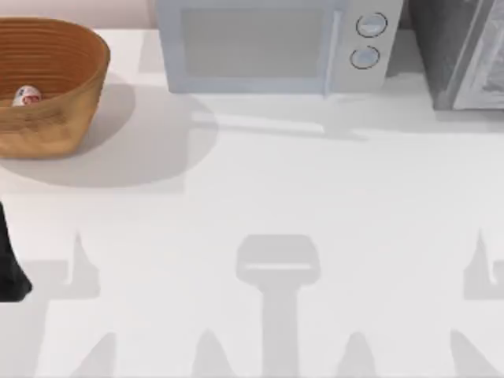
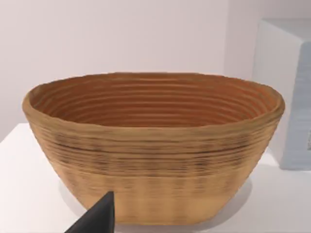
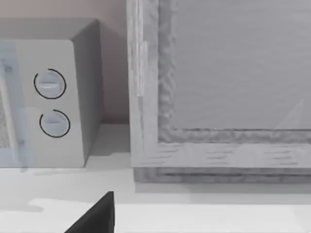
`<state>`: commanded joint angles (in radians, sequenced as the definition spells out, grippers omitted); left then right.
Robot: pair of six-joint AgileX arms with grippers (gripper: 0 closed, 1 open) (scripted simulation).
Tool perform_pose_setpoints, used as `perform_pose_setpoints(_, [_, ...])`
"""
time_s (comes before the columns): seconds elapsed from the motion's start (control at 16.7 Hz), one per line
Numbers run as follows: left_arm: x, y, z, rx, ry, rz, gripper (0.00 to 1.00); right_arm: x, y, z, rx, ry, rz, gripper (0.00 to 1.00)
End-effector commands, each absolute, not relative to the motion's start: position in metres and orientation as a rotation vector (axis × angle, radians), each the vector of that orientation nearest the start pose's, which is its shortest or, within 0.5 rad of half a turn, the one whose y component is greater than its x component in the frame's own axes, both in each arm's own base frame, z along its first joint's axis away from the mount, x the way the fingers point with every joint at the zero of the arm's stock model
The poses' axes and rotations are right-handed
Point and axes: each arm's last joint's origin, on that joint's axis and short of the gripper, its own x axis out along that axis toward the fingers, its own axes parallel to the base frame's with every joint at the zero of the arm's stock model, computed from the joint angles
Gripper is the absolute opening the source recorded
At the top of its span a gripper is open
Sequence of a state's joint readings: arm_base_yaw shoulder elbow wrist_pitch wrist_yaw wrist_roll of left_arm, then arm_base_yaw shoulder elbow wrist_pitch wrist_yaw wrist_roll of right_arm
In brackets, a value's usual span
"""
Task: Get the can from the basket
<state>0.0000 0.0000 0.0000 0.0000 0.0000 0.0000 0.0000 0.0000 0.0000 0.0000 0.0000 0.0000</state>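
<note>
The basket (image 1: 55, 94) is a big round bowl of orange-brown wicker at the table's far left. The can (image 1: 26, 96), small and white with red marks, lies inside it against the front part of the wall. In the left wrist view the basket (image 2: 155, 160) stands straight ahead and its wall hides the can. A dark tip of my left gripper (image 2: 97, 218) shows in front of the basket, well short of it. My left arm (image 1: 12, 260) sits at the left edge of the table. A dark tip of my right gripper (image 3: 95, 216) points at the far right corner.
A white microwave (image 1: 268, 47) with two round knobs stands at the back middle, right of the basket. A grey cabinet (image 1: 465, 55) fills the back right corner; the right wrist view has the cabinet (image 3: 218, 97) beside the microwave (image 3: 53, 102).
</note>
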Motion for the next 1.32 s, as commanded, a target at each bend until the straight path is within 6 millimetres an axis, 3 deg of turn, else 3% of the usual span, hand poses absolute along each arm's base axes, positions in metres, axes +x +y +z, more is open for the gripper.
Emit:
perform_pose_setpoints(0.18, [0.106, -0.002, 0.162, 0.001, 0.002, -0.006, 1.00, 0.106, -0.001, 0.160, 0.000, 0.000, 0.000, 1.00])
perform_pose_setpoints(0.36, [0.106, -0.005, 0.181, 0.011, 0.027, -0.058, 1.00, 0.106, -0.001, 0.160, 0.000, 0.000, 0.000, 1.00])
perform_pose_setpoints(0.54, [0.111, -0.009, 0.219, 0.014, 0.096, -0.115, 1.00, 0.106, -0.001, 0.160, 0.000, 0.000, 0.000, 1.00])
perform_pose_setpoints(0.72, [0.132, -0.010, 0.270, -0.001, 0.213, -0.138, 1.00, 0.106, -0.001, 0.160, 0.000, 0.000, 0.000, 1.00])
perform_pose_setpoints(0.84, [0.161, -0.009, 0.304, -0.016, 0.325, -0.124, 1.00, 0.106, -0.001, 0.160, 0.000, 0.000, 0.000, 1.00])
perform_pose_setpoints(1.02, [0.232, -0.002, 0.330, -0.036, 0.539, -0.063, 1.00, 0.106, -0.001, 0.160, 0.000, 0.000, 0.000, 1.00])
perform_pose_setpoints(1.14, [0.282, 0.007, 0.327, -0.042, 0.689, -0.014, 1.00, 0.106, -0.001, 0.160, 0.000, 0.000, 0.000, 1.00])
perform_pose_setpoints(1.32, [0.342, 0.019, 0.305, -0.050, 0.882, 0.022, 1.00, 0.106, -0.001, 0.160, 0.000, 0.000, 0.000, 1.00])
